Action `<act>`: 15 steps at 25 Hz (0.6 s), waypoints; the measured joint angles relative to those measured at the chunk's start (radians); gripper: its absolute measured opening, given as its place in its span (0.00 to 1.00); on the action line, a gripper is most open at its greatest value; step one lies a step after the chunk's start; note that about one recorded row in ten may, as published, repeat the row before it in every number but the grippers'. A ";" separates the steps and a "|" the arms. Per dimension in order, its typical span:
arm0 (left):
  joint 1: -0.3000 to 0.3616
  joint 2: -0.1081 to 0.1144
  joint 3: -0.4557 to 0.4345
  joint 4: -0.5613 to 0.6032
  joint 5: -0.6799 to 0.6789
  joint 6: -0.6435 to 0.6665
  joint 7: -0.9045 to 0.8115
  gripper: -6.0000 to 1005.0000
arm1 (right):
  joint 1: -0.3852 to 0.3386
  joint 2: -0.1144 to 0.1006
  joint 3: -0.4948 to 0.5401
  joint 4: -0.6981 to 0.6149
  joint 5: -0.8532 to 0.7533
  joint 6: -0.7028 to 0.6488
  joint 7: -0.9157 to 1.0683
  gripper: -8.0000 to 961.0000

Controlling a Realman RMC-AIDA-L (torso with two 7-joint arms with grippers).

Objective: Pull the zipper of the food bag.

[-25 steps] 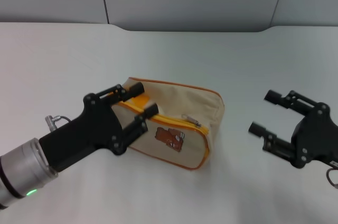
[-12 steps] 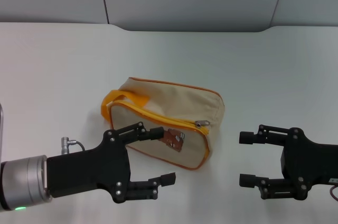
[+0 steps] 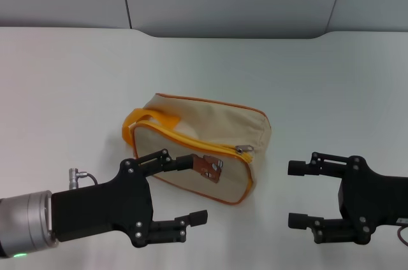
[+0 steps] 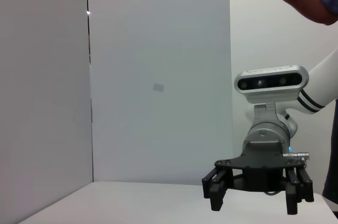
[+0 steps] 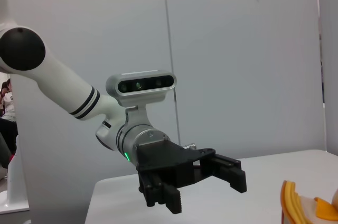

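Observation:
The food bag [image 3: 213, 127], beige with orange piping, lies on the white table in the head view. Its orange strap handle [image 3: 141, 120] is at its left end. The zipper [image 3: 191, 144] runs along the near orange edge, and its silver pull tab [image 3: 243, 149] sits near the right end. The bear picture [image 3: 210, 167] is partly hidden by my left gripper's upper finger. My left gripper [image 3: 195, 188] is open, in front of the bag and holding nothing. My right gripper [image 3: 294, 194] is open and empty, to the right of the bag.
The white table [image 3: 76, 79] ends at a grey wall behind. The left wrist view shows my right gripper [image 4: 259, 192] farther off. The right wrist view shows my left gripper [image 5: 195, 182] and the bag's orange strap [image 5: 296, 208] at the edge.
My left gripper came away from the bag's handle end, moved to the front and opened wide. My right gripper dropped toward the front edge. Over the last half second almost nothing moved.

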 joint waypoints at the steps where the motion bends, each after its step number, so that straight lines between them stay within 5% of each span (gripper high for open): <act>1: 0.002 0.000 0.000 0.000 0.000 0.000 0.001 0.82 | -0.002 0.001 0.000 0.000 0.000 0.000 -0.005 0.81; 9: 0.023 -0.002 -0.005 0.005 -0.009 0.002 0.019 0.82 | -0.015 0.002 0.021 0.008 0.012 0.000 -0.050 0.81; 15: 0.064 -0.005 -0.040 -0.014 -0.082 0.008 0.100 0.82 | -0.063 0.039 0.154 0.018 0.077 0.015 -0.157 0.81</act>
